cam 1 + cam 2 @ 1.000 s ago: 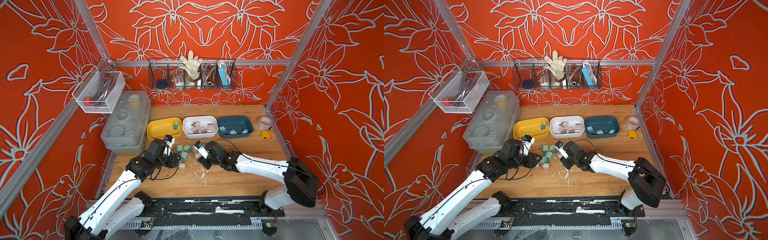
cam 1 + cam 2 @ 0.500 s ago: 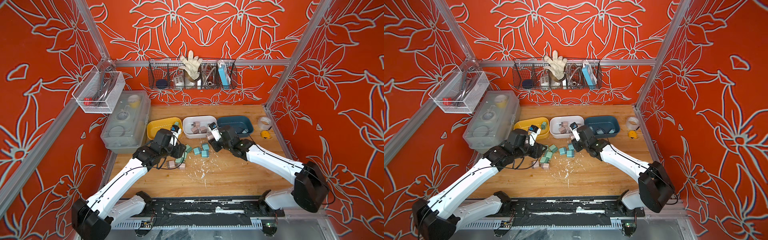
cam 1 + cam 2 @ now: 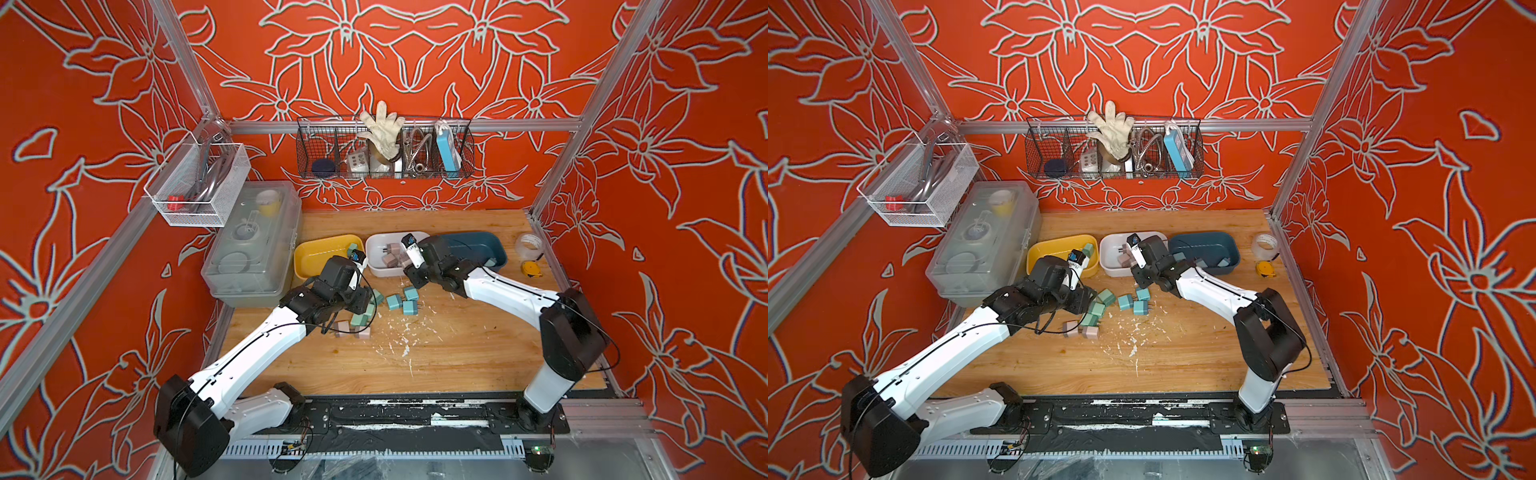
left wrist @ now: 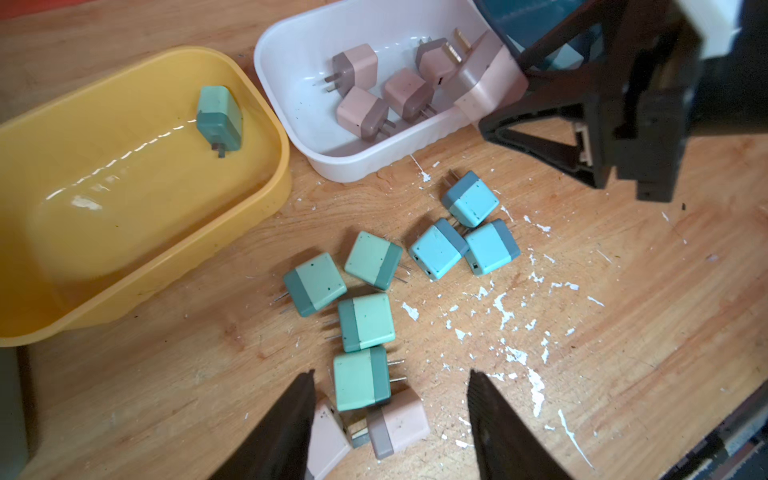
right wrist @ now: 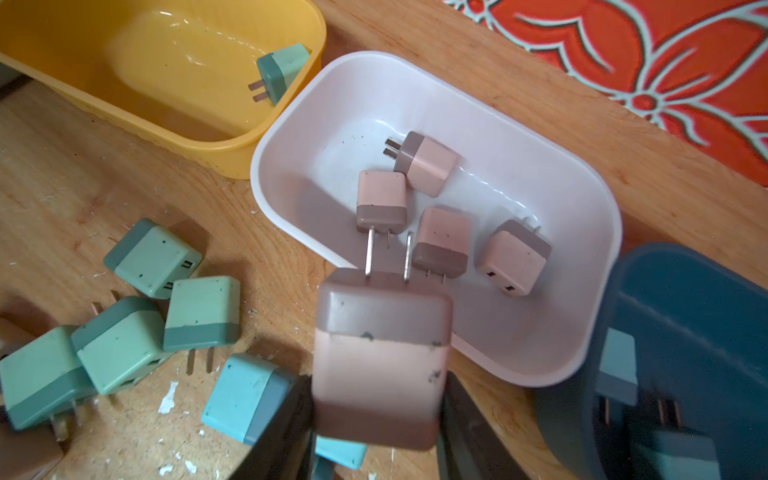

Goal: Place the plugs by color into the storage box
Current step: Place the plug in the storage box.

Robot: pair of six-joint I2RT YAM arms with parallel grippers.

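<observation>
Along the left edge of the tabletop (image 3: 436,353) in both top views stands a clear lidded case (image 3: 253,245). Beside it, left of centre, a yellow tub (image 3: 309,259) holds one mint plug (image 4: 218,116) in its upper right corner. Just below the tub in the frame, the left gripper (image 4: 390,374) hangs over the wood, jaws wide apart and gripping nothing. Under it lie four loose mint plugs (image 4: 365,322) in a huddle, with two loose pink plugs (image 4: 399,424) beside the one closest to the gripper. Three loose blue plugs (image 4: 436,253) sit bunched just right of the mint ones. At centre, a white tub (image 3: 382,270) contains four sorted pink plugs (image 5: 382,199). The right gripper (image 5: 376,399) hovers over the tub's rim, clamped on a held pink plug (image 5: 382,324) whose prongs point in over the tub. Right of centre, a blue tub (image 3: 486,245) holds stored blue plugs (image 5: 615,365), at least two of them visible. Near the right edge of the tabletop sit a clear tape roll (image 3: 530,245) and a yellow tape measure (image 3: 532,269).
</observation>
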